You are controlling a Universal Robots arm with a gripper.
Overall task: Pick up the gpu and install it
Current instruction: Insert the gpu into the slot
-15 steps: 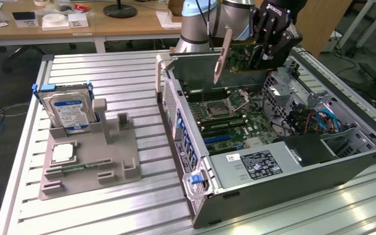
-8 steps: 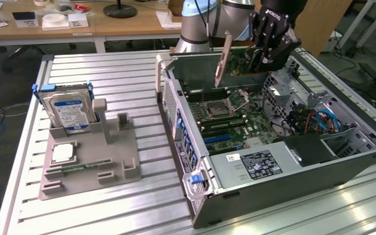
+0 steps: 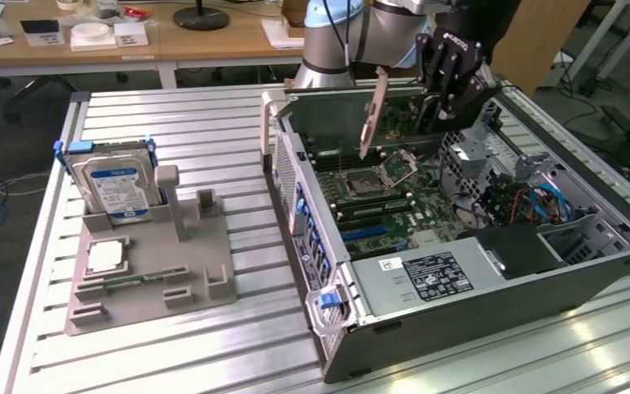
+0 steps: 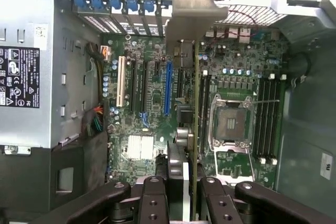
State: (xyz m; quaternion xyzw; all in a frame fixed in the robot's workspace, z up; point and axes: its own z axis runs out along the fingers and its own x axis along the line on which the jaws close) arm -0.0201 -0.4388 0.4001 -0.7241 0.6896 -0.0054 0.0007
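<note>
Arm [image 3: 343, 41] raised, jaws pointing down, clamped.

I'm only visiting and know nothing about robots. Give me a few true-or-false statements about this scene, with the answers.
1. The gripper grips the gpu. True.
2. The gpu is plugged into the motherboard. False: it hangs above the board.
3. The hard drive lies inside the computer case. False: it stands upright in a gray holder on the table, at the exterior view's left.
4. The computer case is open, with its motherboard exposed. True.
</note>
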